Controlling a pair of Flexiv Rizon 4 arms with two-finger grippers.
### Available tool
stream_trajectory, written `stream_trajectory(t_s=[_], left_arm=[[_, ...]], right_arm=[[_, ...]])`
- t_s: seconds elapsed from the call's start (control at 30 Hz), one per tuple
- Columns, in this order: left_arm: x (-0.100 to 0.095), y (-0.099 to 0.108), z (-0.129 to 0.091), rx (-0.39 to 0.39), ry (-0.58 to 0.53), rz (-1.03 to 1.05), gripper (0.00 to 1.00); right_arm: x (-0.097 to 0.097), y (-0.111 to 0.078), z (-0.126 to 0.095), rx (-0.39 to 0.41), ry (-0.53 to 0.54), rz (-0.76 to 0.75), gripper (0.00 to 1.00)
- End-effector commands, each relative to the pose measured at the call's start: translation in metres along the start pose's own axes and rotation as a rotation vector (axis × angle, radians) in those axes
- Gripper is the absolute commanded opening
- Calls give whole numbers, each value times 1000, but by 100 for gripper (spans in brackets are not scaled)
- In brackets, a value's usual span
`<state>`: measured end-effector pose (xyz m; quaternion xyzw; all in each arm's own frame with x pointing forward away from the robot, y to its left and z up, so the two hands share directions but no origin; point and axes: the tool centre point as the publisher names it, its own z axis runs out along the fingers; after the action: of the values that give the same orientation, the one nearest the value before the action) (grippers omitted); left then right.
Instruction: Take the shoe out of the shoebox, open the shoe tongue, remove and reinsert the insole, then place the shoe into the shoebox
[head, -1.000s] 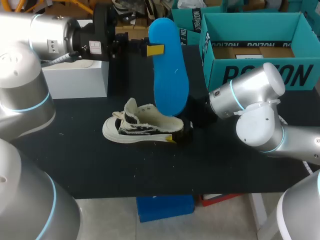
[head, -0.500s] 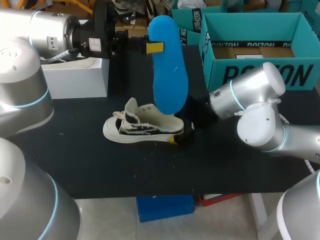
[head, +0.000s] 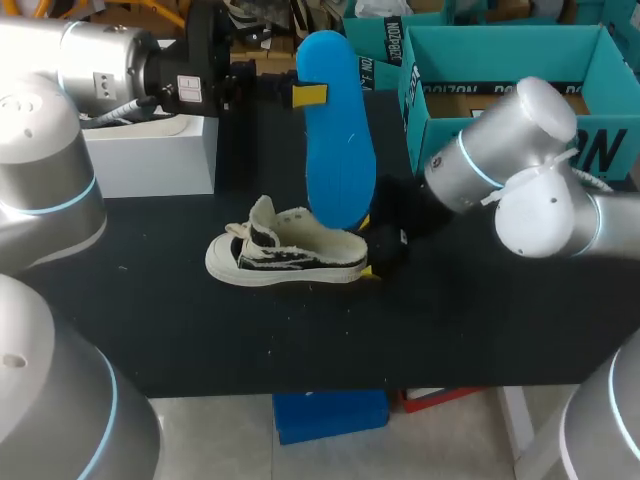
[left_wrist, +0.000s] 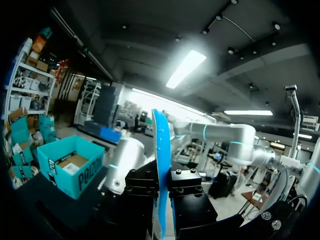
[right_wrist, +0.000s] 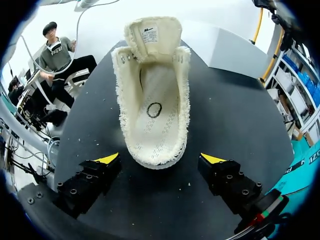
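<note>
A white low-top shoe (head: 285, 255) lies on its sole on the black table, its tongue pulled up at the toe end. Above it my left gripper (head: 308, 98) is shut on a blue insole (head: 340, 150), which hangs toe down with its tip near the shoe's heel opening. In the left wrist view the insole (left_wrist: 160, 160) stands edge-on between the black fingers (left_wrist: 186, 182). My right gripper (right_wrist: 162, 159) is open, one yellow tip on either side of the shoe's (right_wrist: 155, 100) heel without touching it; the inside shows bare. In the head view the right gripper (head: 378, 255) sits at the heel. The teal shoebox (head: 500, 140) stands at the back right.
A white box (head: 150, 155) stands at the back left of the table. My right arm's elbow (head: 530, 170) hangs in front of the shoebox. The table's front edge (head: 330, 385) runs well below the shoe.
My right arm's elbow has swung up and to the right, and its fingers have spread a little wider around the heel. The left arm, the insole and the shoe have kept still.
</note>
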<state>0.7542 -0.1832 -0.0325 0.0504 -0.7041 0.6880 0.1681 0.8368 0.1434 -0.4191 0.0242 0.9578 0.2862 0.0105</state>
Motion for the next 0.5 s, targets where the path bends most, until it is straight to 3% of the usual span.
stream_trajectory(t_s=[0.03, 0.23, 0.5], left_arm=[[-1, 1, 2, 1, -2, 1, 0], [-1, 1, 2, 1, -2, 1, 0], [-1, 1, 2, 1, -2, 1, 0]], right_arm=[[-1, 10, -21, 276, 7, -2, 100], [-3, 18, -30, 431, -10, -5, 100], [-3, 32, -34, 544, -24, -17, 100]])
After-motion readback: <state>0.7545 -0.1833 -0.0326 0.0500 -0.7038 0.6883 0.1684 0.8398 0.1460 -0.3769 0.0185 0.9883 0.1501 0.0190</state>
